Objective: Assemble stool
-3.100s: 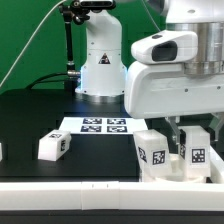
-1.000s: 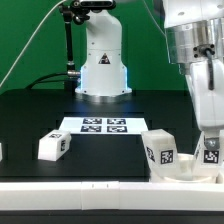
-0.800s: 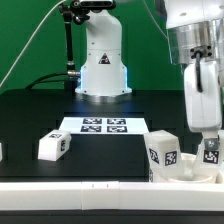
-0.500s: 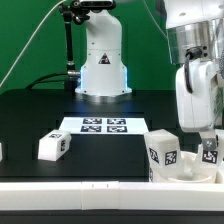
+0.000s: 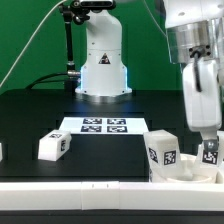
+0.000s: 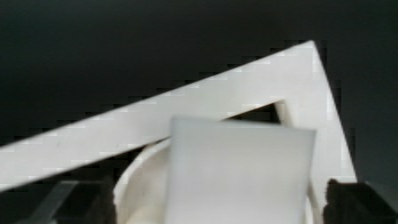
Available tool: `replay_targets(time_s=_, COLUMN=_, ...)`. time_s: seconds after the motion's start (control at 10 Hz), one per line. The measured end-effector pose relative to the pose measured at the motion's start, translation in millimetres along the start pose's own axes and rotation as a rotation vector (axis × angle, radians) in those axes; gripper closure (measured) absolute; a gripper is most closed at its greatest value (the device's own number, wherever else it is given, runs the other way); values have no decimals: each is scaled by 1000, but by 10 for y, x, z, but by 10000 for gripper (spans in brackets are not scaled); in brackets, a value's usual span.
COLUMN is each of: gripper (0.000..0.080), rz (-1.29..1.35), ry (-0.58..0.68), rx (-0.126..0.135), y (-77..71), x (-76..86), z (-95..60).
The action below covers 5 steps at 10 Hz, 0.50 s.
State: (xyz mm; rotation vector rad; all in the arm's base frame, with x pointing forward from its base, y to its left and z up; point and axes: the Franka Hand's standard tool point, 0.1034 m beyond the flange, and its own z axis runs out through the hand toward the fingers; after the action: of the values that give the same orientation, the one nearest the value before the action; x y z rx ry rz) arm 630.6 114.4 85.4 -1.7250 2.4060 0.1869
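The round white seat (image 5: 187,172) lies at the front of the exterior view's right, against the white border rail. One tagged white leg (image 5: 162,150) stands upright in it. My gripper (image 5: 211,148) points straight down over the seat's right side and is opening around a second leg (image 5: 212,156), upright in the seat. In the wrist view this leg (image 6: 240,170) stands between my dark fingers (image 6: 350,203), with the seat's curved edge (image 6: 135,185) beside it. A third leg (image 5: 52,146) lies loose on the black table at the left.
The marker board (image 5: 104,125) lies flat mid-table before the robot base (image 5: 102,75). The white border rail (image 5: 90,190) runs along the front edge; its corner shows in the wrist view (image 6: 267,85). A small white item sits at the far left edge (image 5: 2,150).
Since the earliest frame the arm has shifted slightly over the seat's right side. In the last second the wrist has turned about the second leg, which stays in place.
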Motion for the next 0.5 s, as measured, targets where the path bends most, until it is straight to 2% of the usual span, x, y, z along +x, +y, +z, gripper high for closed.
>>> replay_targets(time_s=0.1, gripper=195, rz=-77, ry=-5, rx=2, y=-12, x=9, z=-100)
replay_targets(time_s=0.2, gripper=159, rz=-173, ry=-6, rx=4, y=-28, x=62, z=-179)
replay_targets(time_s=0.3, gripper=151, rz=-291, ry=-9, rx=2, y=-83, x=181, z=-277)
replay_targets(time_s=0.4, gripper=151, rz=-363, ry=-13, rx=-12, y=-146, x=335, z=-343)
replay_targets(time_s=0.5, gripper=150, rz=-372, ry=-11, rx=-2, y=-228, x=431, z=-397)
